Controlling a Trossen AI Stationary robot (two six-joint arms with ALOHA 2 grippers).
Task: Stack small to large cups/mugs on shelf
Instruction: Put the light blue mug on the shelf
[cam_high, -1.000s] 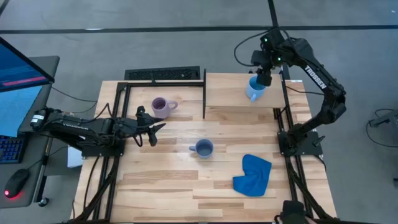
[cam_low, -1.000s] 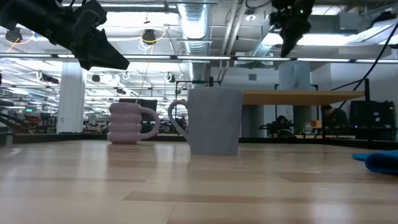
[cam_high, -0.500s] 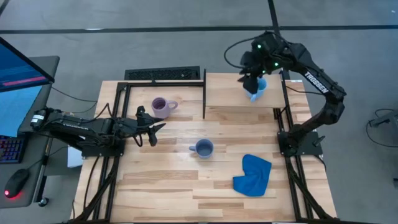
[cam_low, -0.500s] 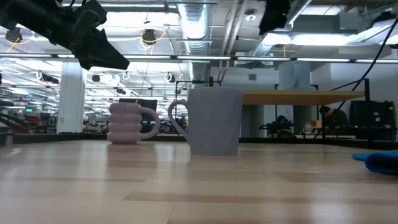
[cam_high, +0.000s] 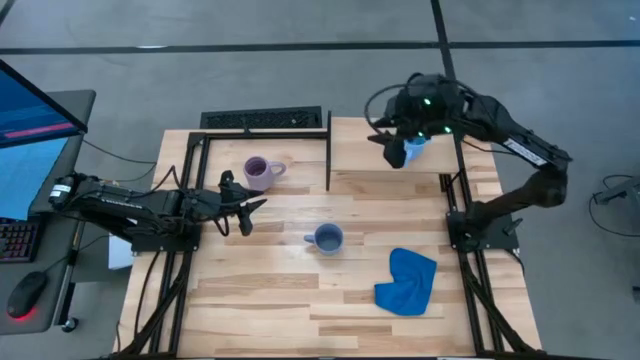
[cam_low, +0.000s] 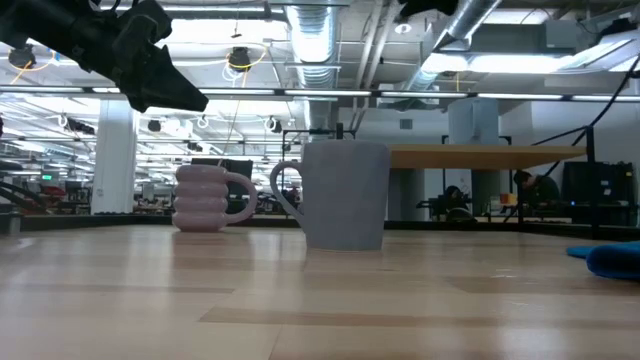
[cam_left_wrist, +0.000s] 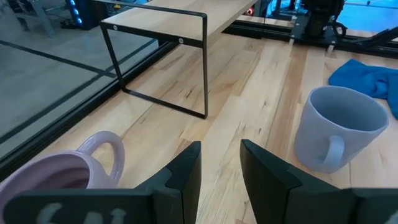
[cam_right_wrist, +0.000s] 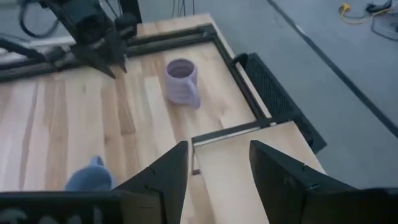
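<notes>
The lilac mug (cam_high: 258, 173) stands on the tabletop at the far left, and the grey-blue mug (cam_high: 325, 238) stands near the table's middle. The light blue mug (cam_high: 414, 149) stands on the pale wood shelf (cam_high: 365, 145) at the far right, partly hidden by my right arm. My right gripper (cam_high: 389, 152) hovers open over the shelf, just left of that mug; nothing shows between its fingers (cam_right_wrist: 219, 149). My left gripper (cam_high: 246, 210) waits open and empty (cam_left_wrist: 221, 149) above the table, near the lilac mug (cam_left_wrist: 59, 177).
A crumpled blue cloth (cam_high: 406, 282) lies on the table at the near right. Black frame bars (cam_high: 328, 150) edge the shelf and the table's sides. A black keyboard (cam_high: 262, 119) sits beyond the far edge. Bare planks (cam_high: 260, 290) stretch across the near left.
My right gripper has risen and swung from above the light blue mug toward the table's left along the shelf, rolling as it went, and has left the low view's top. The light blue mug stays on the shelf.
</notes>
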